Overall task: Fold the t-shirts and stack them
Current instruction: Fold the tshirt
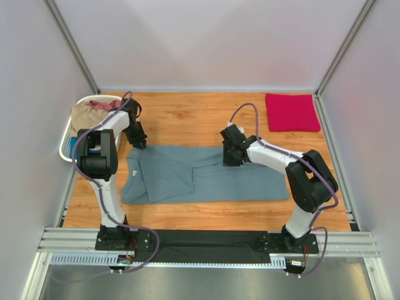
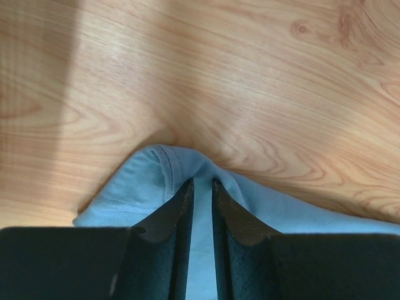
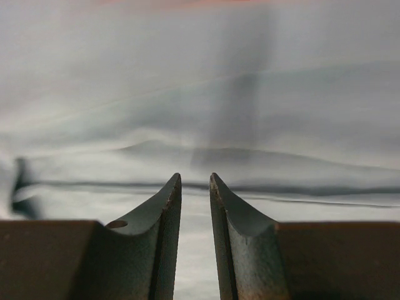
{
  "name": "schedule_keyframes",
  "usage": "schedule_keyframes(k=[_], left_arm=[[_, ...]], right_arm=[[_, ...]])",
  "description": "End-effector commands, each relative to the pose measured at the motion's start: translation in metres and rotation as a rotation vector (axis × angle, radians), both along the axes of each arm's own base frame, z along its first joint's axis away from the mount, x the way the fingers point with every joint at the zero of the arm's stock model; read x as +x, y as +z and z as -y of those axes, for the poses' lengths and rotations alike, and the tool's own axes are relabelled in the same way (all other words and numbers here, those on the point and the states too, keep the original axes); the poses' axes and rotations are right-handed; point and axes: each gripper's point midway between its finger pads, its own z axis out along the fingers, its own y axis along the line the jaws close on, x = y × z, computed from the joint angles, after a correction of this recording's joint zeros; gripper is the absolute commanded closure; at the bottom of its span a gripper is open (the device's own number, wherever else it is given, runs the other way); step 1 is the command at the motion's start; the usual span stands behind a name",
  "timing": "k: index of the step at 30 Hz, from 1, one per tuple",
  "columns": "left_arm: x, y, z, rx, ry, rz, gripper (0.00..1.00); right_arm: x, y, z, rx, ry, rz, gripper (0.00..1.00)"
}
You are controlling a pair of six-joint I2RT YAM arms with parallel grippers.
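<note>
Both arms bend down onto the grey-blue t-shirt [image 1: 206, 178].
Left gripper [image 1: 139, 144], at its 10 o'clock corner, pinches fabric; right gripper [image 1: 229, 157], 1 o'clock edge, narrowly parted, hold unclear.

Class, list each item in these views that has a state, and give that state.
grey-blue t-shirt: spread flat, partly folded
crimson t-shirt: folded, lying apart
laundry basket: holding crumpled clothes
left gripper: shut on the grey-blue t-shirt's edge
right gripper: slightly open over the same shirt
</note>
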Motion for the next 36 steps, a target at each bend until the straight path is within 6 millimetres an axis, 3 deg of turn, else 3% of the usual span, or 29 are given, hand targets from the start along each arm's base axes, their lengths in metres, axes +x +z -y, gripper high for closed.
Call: schedule_keyframes(k=[1,6,12,18,21,25,30,36], left_arm=[[0.008,0.007,-0.014,0.069,0.005,-0.002,0.75],[0.005,0.009,-0.021,0.103,0.020,-0.013,0.75],[0.005,0.015,-0.024,0.121,0.028,0.004,0.75],[0.001,0.010,-0.033,0.171,0.055,-0.021,0.75],[-0.001,0.006,-0.038,0.198,0.065,-0.036,0.75],[0.000,0.009,-0.041,0.213,0.071,-0.033,0.76],[0.007,0.017,-0.028,0.147,0.054,0.010,0.75],[0.014,0.060,-0.005,0.097,-0.024,0.104,0.73]], right_arm=[[0.018,0.009,0.047,-0.032,-0.100,0.055,0.73],[0.030,0.005,0.124,-0.050,-0.320,0.043,0.74],[0.034,-0.006,0.198,-0.085,-0.539,0.027,0.76],[0.025,-0.033,0.240,-0.126,-0.658,-0.039,0.77],[0.024,-0.042,0.249,-0.086,-0.704,-0.084,0.77],[0.026,-0.038,0.261,-0.081,-0.742,-0.092,0.76],[0.046,-0.026,0.258,-0.023,-0.692,-0.025,0.73],[0.051,0.007,0.255,0.008,-0.691,0.005,0.68]])
